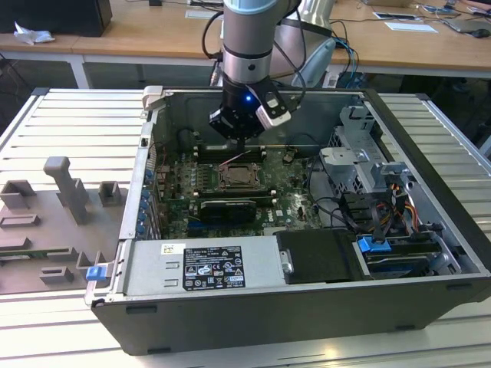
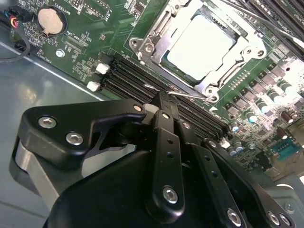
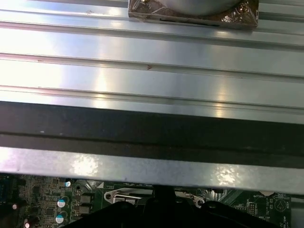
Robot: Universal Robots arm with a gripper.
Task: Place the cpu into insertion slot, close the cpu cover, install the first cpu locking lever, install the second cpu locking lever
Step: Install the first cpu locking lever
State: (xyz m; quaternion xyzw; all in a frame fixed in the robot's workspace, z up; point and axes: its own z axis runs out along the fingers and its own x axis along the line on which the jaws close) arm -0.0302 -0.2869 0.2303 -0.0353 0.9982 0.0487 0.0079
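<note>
The cpu [image 2: 202, 45] lies flat in the insertion slot [image 2: 222, 80], its pale metal top showing through the window of the cpu cover [image 2: 159, 35], which lies down over it. A thin wire locking lever [image 2: 190, 95] runs along the socket's edge beside the memory slots. My gripper [image 2: 164, 100] is shut, and its narrow joined tip rests on or just over that lever. In the exterior view the gripper [image 1: 242, 142] hangs inside the open computer case, just behind the socket [image 1: 239, 178].
Long memory slots [image 2: 128, 76] flank the socket. A black graphics card [image 1: 226, 208] lies in front of it, a power supply [image 1: 203, 268] at the case front, and drive bays with cables [image 1: 376, 215] at the exterior view's right. The case wall [image 3: 152, 166] is close by. Grey fixtures [image 1: 65, 192] stand outside.
</note>
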